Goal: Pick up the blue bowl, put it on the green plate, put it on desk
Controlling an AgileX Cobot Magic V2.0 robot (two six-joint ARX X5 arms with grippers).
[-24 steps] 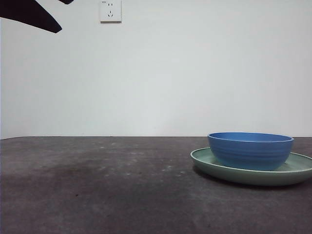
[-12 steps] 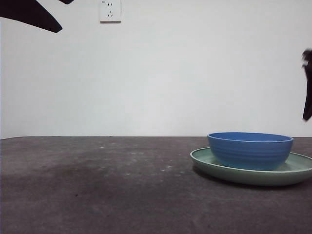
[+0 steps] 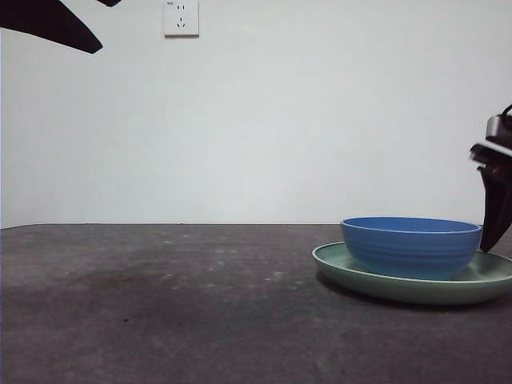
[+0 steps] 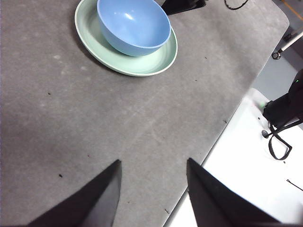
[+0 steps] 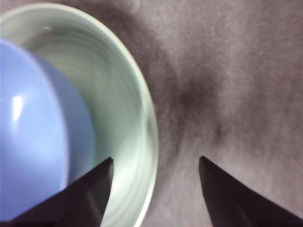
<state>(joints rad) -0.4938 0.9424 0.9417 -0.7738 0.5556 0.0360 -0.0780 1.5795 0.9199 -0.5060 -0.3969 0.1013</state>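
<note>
The blue bowl [image 3: 411, 246] sits upright inside the green plate [image 3: 344, 266], right there on the far right of the tabletop [image 3: 160, 304] in the front view, its base resting on the plate's shallow floor with the pale green rim showing all the way round it. And here is the right gripper [image 3: 494, 200], a dark shape at the right edge of the front view, hanging just beside the bowl's rim and over the plate's edge, tip pointing down and not touching either one as far as the view shows. From its own wrist camera, the right gripper [image 5: 155, 189] has its fingers [image 5: 90, 194] spread wide with nothing between them; the plate's rim [image 5: 150, 127] runs into the gap, one finger over the plate's inside next to the bowl's blue wall [image 5: 28, 142], the other over bare tabletop outside the rim. That picture is blurred, so finer detail is lost. Over on the other side, the left gripper [image 4: 152, 189] waits well apart from the crockery, its fingers parted and empty above open tabletop near the table's edge, with bowl [image 4: 134, 26] and plate [image 4: 142, 66] seen far across the surface. In the front view it shows only as a black tip [image 3: 48, 22] at the top left corner. A white wall socket [image 3: 181, 18] is mounted high on the plain wall behind.
</note>
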